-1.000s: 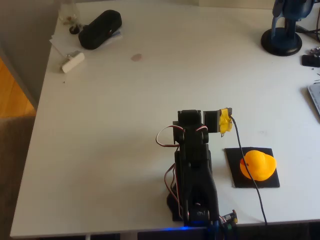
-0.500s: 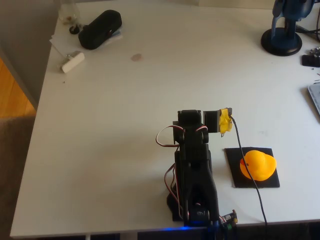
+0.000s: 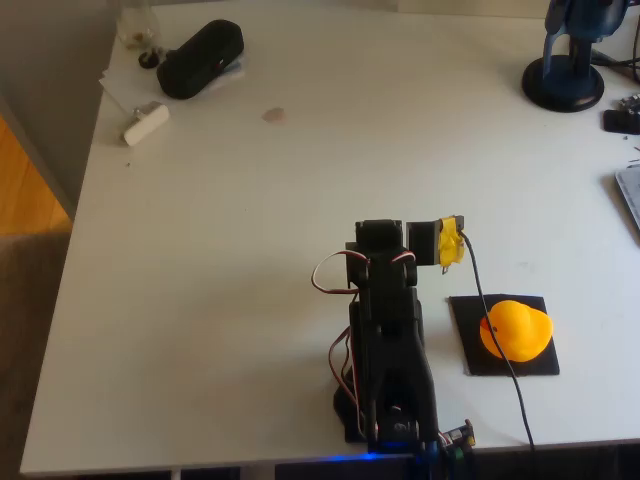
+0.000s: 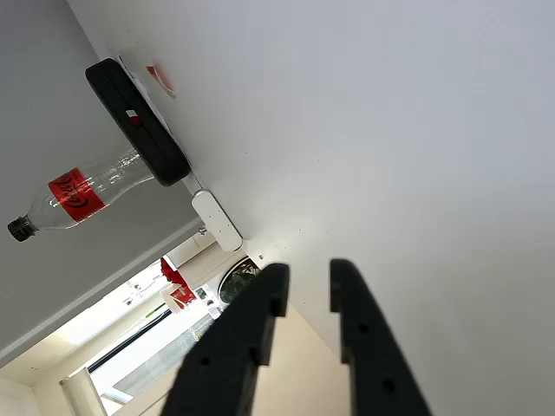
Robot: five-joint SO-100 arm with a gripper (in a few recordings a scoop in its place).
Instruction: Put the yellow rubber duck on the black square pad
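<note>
Yellow rubber duck (image 3: 515, 330) is sitting on the black square pad (image 3: 470, 355), right of your folded-up arm in the overhead view. Your gripper (image 4: 305, 295) is holding nothing, jaws shut (wrist view), aimed across the white table (image 3: 250, 220) toward the black oblong case (image 4: 139, 121) and a clear bottle (image 4: 74, 198).

duck (image 3: 515, 329) yel-orange | pad (image 3: 503, 337) blk | table (image 3: 300, 180) white | gripper (image 4: 305, 296) blk
</note>
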